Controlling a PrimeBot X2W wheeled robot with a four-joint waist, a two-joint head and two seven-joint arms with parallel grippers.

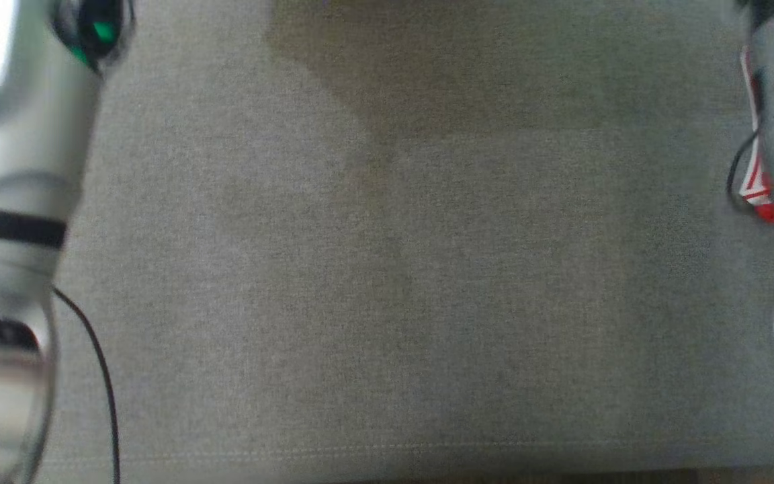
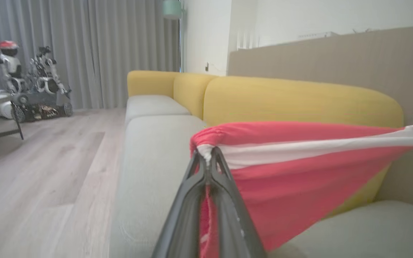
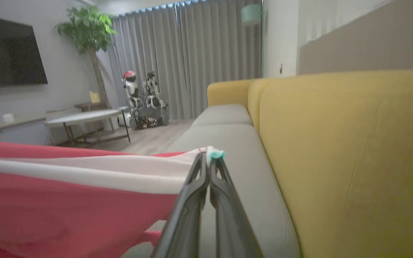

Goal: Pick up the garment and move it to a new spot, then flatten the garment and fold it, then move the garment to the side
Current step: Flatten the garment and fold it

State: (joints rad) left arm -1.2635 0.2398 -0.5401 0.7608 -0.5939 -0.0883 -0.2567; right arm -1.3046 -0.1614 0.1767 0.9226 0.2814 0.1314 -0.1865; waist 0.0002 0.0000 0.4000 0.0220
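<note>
Your left gripper and right gripper each clench the garment, stretched above the sofa.

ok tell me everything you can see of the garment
The garment is soft, thin-looking red cloth with a broad white band running across near its top. It is stretched taut between the left gripper and the right gripper, both shut on it at the band's ends. The rest hangs in a triangle over the grey sofa seat, in front of the yellow backrest. A small mint-green bit shows at the right pinch. Whether the cloth touches the seat cannot be told.
</note>
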